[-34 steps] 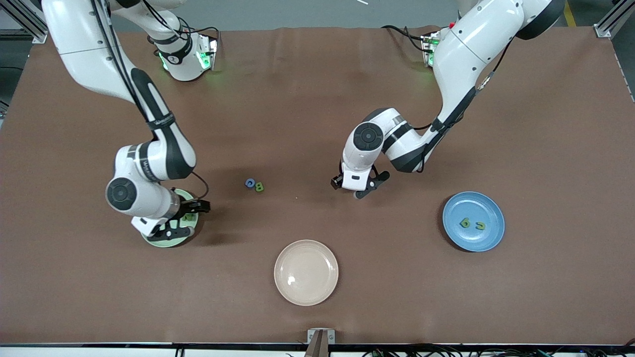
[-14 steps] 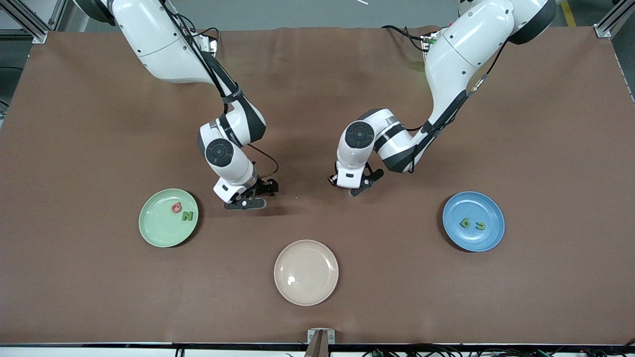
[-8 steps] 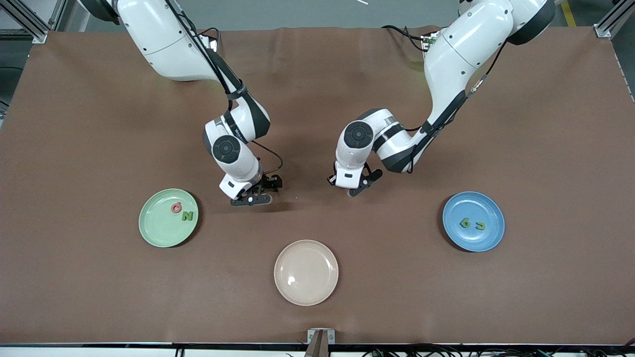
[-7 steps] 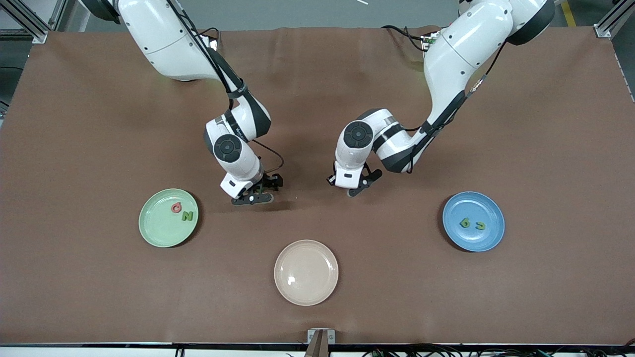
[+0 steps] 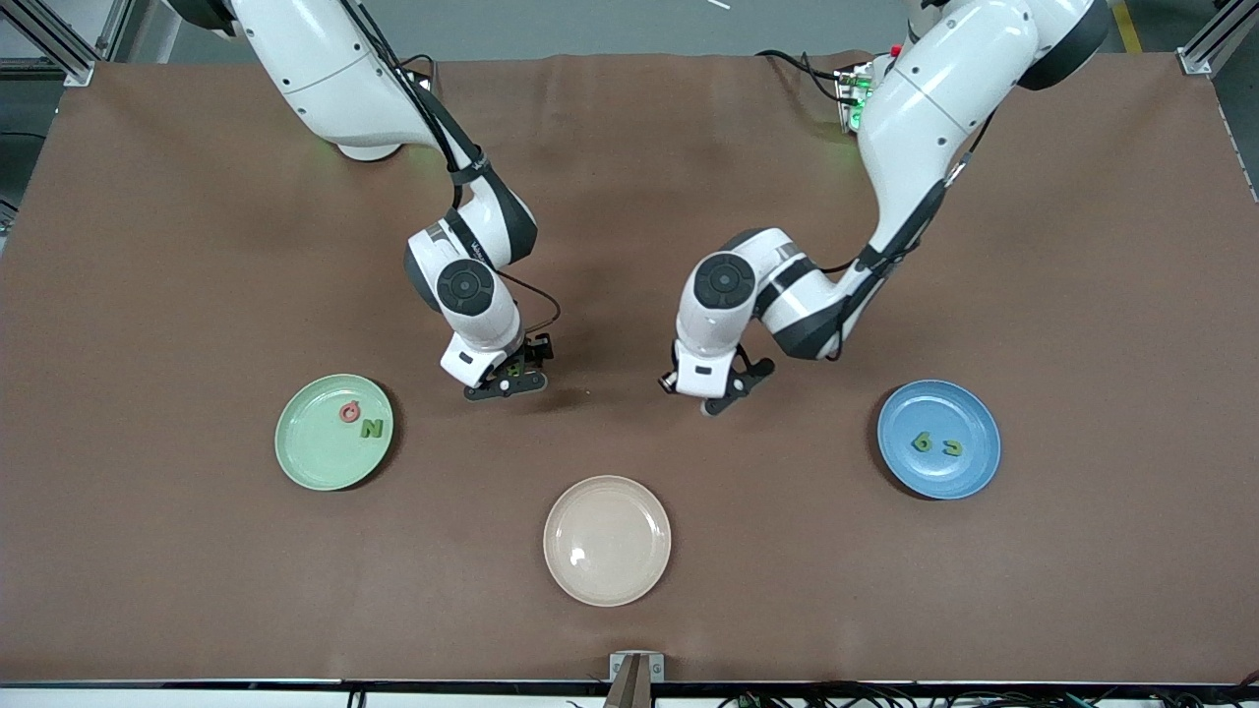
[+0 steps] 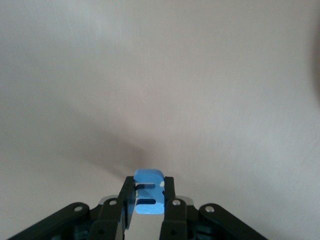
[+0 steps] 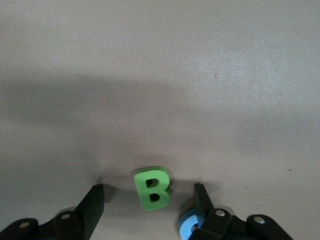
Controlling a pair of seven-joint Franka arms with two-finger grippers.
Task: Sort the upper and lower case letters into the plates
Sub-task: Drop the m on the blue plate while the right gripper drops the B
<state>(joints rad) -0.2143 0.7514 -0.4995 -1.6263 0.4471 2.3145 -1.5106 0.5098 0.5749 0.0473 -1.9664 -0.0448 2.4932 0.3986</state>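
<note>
While reaching in from the robots' edge of the brown table, bent low over its middle with both arms.

Toward the right arm's end: light green plate, carrying a pinkish red ring letter and a green N, just beside each other.

Toward the left arm's end: blue plate, carrying a looped green letter and a curved green letter, close together near its middle.

Between those two and nearer the front camera: cream plate.

Right gripper: down at the table, between the green plate and the left gripper. Fingers spread, standing on either side of the green B without touching it. B flat on the cloth. Second blue letter just beside one finger, partly hidden by it.

Left gripper: over bare table, between the right gripper and the blue plate. Clenched on a blue letter, pinched edgewise between the two pads, clear of the cloth.
</note>
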